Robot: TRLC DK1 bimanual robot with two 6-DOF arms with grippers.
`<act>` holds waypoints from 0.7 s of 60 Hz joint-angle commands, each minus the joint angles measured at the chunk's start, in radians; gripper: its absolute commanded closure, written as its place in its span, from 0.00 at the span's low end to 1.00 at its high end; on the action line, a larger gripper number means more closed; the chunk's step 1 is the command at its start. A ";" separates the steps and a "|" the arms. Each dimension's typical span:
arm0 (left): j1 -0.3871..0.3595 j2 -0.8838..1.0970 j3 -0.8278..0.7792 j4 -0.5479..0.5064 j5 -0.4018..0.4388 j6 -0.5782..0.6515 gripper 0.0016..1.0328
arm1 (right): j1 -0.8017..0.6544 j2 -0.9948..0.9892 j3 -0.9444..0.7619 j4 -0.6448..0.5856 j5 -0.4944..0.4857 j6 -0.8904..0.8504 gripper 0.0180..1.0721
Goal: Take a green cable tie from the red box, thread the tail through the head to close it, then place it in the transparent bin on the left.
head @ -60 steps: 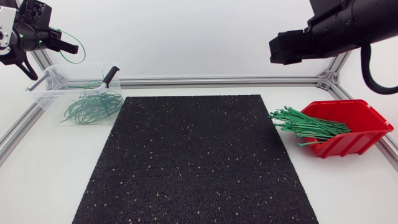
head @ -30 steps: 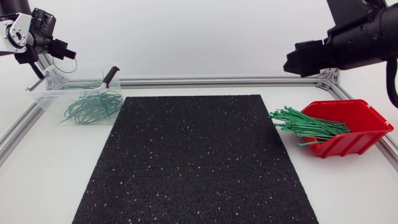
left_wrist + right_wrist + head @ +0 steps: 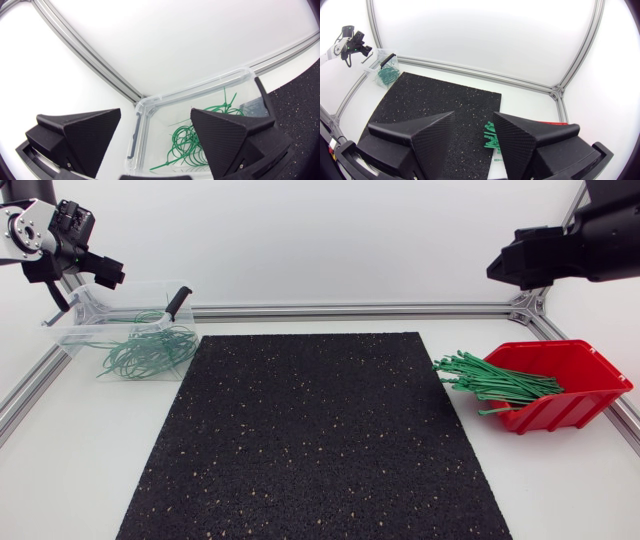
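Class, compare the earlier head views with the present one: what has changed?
The left arm has let the looped tie go from its jaws, presumably into the bin below. The right arm has drawn back toward the right edge. Bin, mat, red box and its ties lie as before.

Inventory, head view.
- Red box (image 3: 572,406): 1, right of frame.
- Transparent bin (image 3: 72,330): 1, upper left.
- Black speckled mat (image 3: 310,440): 1, centre of the tabletop (image 3: 80,465).
- Straight green cable ties (image 3: 495,383): 1 bundle spilling from the red box, more than ten, packed too closely to count exactly.
- Looped green cable ties (image 3: 145,352): 1 tangle at the bin, number not countable.
- Arms: 2, left arm (image 3: 30,230) and right arm (image 3: 610,240).
- Tools: 2, left tool (image 3: 105,272) and right tool (image 3: 505,262).
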 commanded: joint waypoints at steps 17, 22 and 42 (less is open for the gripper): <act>-0.105 -0.362 -0.273 0.068 0.034 -0.070 0.03 | -0.114 -0.163 -0.171 0.123 0.000 -0.094 0.42; -0.116 -0.416 -0.328 0.086 0.053 -0.106 0.03 | -0.136 -0.209 -0.216 0.145 -0.003 -0.107 0.42; -0.166 -0.618 -0.572 0.167 0.063 -0.138 0.03 | -0.239 -0.402 -0.409 0.266 -0.008 -0.197 0.42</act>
